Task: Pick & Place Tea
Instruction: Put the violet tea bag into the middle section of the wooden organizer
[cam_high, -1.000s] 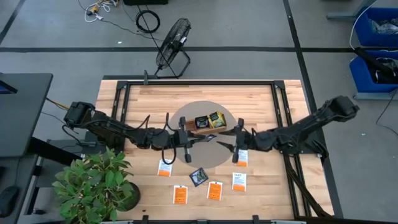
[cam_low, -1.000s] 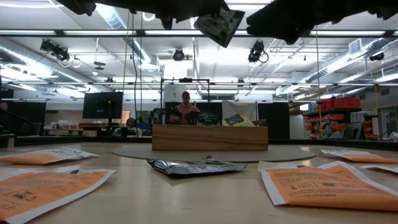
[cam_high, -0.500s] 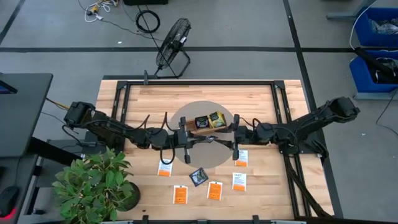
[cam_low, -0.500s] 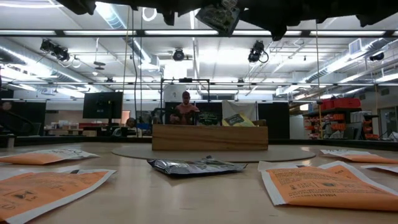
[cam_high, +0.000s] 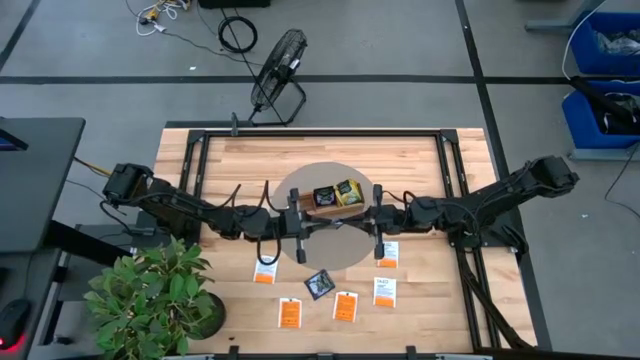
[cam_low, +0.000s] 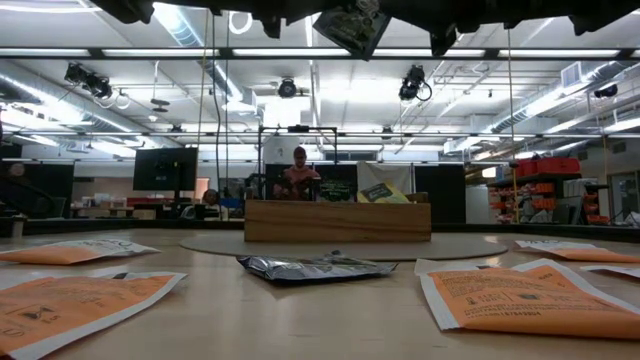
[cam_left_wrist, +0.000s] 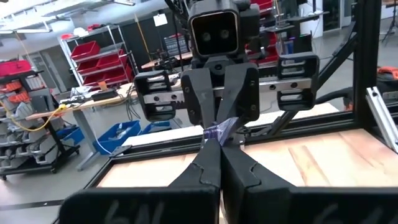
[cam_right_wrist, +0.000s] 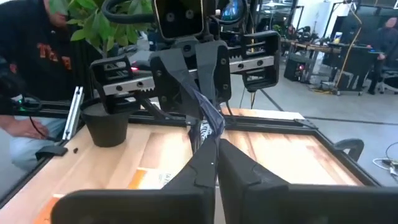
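1. Left gripper (cam_high: 318, 226) sits over the middle of the table, raised off the surface. Its fingers are pressed together on one edge of a dark tea packet (cam_high: 338, 223), as the left wrist view confirms (cam_left_wrist: 219, 132).
2. Right gripper (cam_high: 355, 222) meets it from the other side, and its fingers are also pinched onto that same packet (cam_right_wrist: 204, 127). The packet hangs between the two arms, clear of the table; the low view shows it high overhead (cam_low: 352, 28). Judgement: a hand-over is in progress and neither side has let go.
3. Done so far: the wooden tray (cam_high: 336, 209) on the round mat (cam_high: 345, 248) at mid-table already holds two packets, one dark (cam_high: 324, 196) and one yellow-green (cam_high: 348, 192).
4. Left to do: six packets lie loose on the near part of the table, left to right: a white-and-orange one (cam_high: 265, 270), an orange one (cam_high: 290, 313), a dark one (cam_high: 319, 284), an orange one (cam_high: 345, 306), and two white-and-orange ones (cam_high: 384, 291) (cam_high: 389, 253).
5. Hard to make out: the low view shows only the tray's near wall (cam_low: 337, 221). The held packet's print is unreadable. The farthest right loose packet is partly covered by the right arm.
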